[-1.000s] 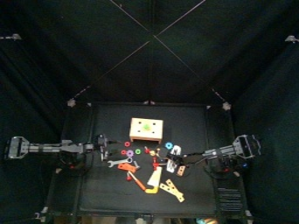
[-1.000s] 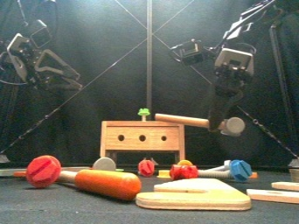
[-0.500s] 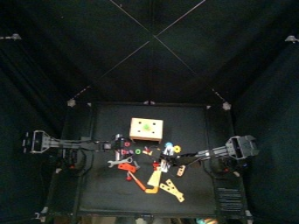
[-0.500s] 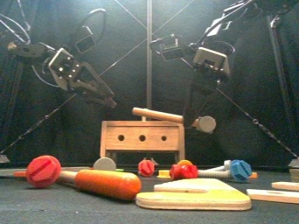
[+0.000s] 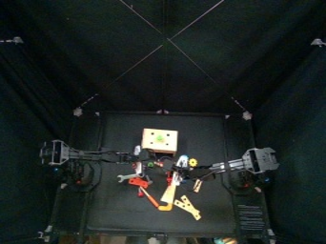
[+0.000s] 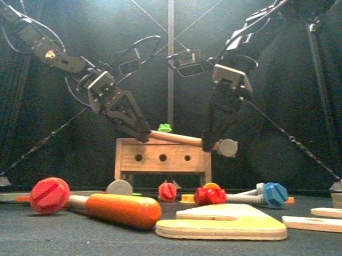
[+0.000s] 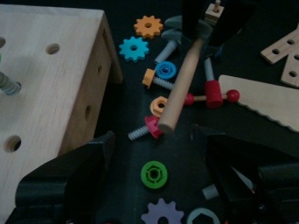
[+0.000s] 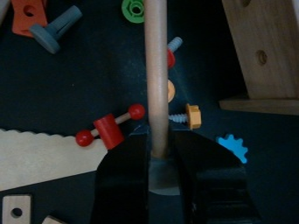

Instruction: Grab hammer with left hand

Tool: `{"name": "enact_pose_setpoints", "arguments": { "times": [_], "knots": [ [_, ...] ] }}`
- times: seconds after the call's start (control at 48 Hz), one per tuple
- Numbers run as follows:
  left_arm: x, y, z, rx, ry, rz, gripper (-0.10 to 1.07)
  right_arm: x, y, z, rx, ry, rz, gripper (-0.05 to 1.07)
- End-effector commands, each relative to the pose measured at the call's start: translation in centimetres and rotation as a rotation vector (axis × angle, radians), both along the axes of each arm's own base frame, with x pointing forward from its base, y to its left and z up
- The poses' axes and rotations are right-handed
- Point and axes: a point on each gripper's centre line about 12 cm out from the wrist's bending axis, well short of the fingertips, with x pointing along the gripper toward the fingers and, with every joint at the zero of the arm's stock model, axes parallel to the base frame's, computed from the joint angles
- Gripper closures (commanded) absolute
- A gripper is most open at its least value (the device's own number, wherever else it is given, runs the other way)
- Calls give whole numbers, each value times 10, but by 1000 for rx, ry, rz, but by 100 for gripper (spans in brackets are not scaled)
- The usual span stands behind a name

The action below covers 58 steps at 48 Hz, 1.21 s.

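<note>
hammer handle (image 8: 153, 79): smooth bare wood | workbench block (image 7: 47, 83): matt pale wood

Black curtains (image 5: 163, 57) around small black table (image 5: 114, 129)

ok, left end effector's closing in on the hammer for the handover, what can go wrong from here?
1. The open left end effector sits at the very tip of the wooden-handled hammer, so a grip there may be shallow and slip.
2. The right end effector holds only the head end; a nudge could tilt the handle.
3. A drop would land near the wooden pegboard box and scattered toy bolts.
</note>
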Motion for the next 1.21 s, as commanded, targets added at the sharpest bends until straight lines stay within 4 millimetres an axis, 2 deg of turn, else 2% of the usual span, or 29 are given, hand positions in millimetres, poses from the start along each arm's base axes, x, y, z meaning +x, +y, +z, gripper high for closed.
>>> {"name": "enact_pose_setpoints", "arguments": {
  "times": [0.0, 0.375, 0.917, 1.188],
  "knots": [
    [11, -4, 10, 4, -32, -14, -4, 4, -2, 12, -1, -37, -1, 66],
    [24, -11, 2, 20, -56, -59, -1, 5, -4, 13, -1, -39, -7, 66],
    [26, -9, 1, 47, -52, -76, 33, 5, -4, 12, 1, -37, -9, 66],
    [27, -9, -4, 45, -38, -76, 34, 5, -4, 13, -1, -40, -7, 66]
  ]
}}
